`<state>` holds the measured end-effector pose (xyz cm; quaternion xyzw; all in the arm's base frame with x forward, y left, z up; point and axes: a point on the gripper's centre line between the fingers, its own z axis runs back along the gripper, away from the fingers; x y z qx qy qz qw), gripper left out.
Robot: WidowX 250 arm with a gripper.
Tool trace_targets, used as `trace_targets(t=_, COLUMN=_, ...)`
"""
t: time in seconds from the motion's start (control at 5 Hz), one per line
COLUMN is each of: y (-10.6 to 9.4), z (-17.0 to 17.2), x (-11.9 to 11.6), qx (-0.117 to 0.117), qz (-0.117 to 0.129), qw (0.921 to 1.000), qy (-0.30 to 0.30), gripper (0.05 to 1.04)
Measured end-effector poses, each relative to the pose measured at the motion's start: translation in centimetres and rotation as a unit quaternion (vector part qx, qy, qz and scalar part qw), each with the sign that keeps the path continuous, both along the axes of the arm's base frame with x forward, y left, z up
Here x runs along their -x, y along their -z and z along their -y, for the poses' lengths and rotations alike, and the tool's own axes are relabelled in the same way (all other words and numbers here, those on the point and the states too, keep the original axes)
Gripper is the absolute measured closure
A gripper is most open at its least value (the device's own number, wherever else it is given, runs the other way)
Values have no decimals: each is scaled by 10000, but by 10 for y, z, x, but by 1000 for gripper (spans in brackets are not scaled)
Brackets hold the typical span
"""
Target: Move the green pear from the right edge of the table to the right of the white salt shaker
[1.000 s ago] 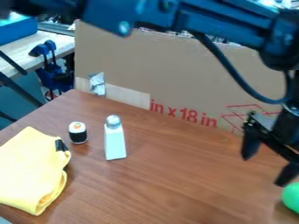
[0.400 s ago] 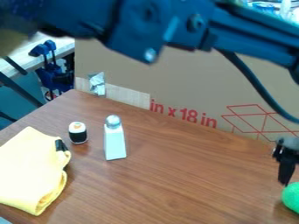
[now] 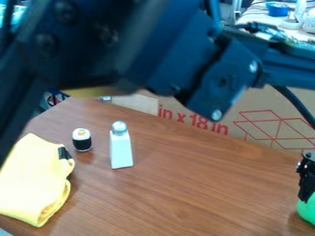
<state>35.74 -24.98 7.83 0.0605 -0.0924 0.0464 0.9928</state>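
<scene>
At the right edge of the camera view the gripper [image 3: 306,177] hangs pointing down, partly cut off by the frame. Its lower end overlaps the top of a rounded green object [image 3: 306,213], also cut off; whether they touch I cannot tell. Left of the middle, a pale shaker with a silver top [image 3: 121,150] stands upright. A small sushi roll toy [image 3: 82,140], black and white with an orange top, is to its left. A folded yellow cloth [image 3: 31,182] with a black clip-like piece lies at the left.
A cardboard panel [image 3: 203,108] with red print stands along the back of the brown table [image 3: 197,184]. The arm spans the top and upper left, hiding much of the background. A blue bowl [image 3: 277,9] sits far behind.
The gripper has moved right and down to the green object. The arm's upper links have swung right and lower, covering more of the upper left. The objects on the table have not moved.
</scene>
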Motion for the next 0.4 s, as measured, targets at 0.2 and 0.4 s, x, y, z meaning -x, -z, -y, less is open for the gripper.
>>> trace_targets(t=0.2, y=1, z=2, x=-6, qx=22, qz=-4, qw=10000, qy=-94, gripper=73)
trace_targets(t=0.4, y=1, z=5, x=-7, qx=-27, qz=-26, qw=9998, qy=-208, gripper=73)
